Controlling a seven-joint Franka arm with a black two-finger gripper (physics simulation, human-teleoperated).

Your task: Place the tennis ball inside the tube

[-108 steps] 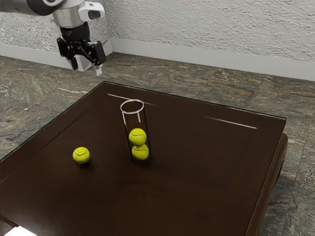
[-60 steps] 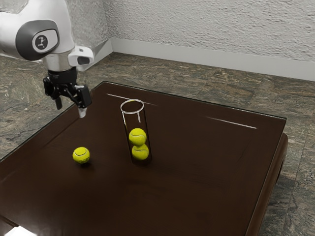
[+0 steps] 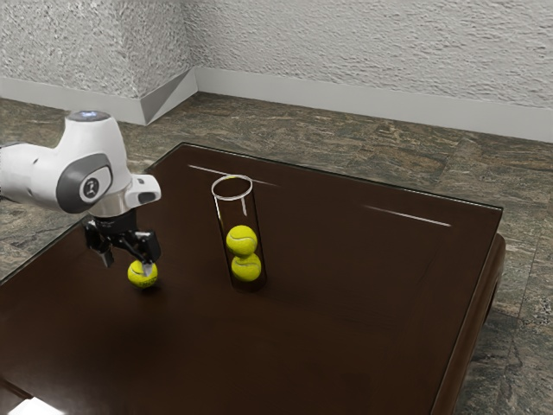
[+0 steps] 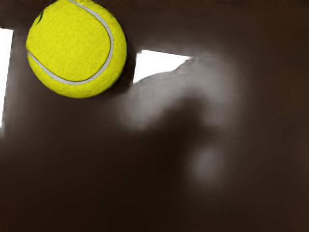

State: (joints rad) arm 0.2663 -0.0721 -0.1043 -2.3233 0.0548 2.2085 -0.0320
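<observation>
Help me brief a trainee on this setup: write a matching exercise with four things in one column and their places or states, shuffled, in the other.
1. Gripper
2. Tube
3. Single tennis ball
4. Pair of tennis balls

A. Inside the tube, one above the other
B. Transparent, standing on the table
C. Black, fingers apart
D. On the table, outside the tube

Pairs: 1-C, 2-B, 3-D, 4-A

arm (image 3: 93, 164) lowered, hand (image 3: 127, 264) now down near the 1 loose tennis ball (image 3: 138, 280)
</observation>
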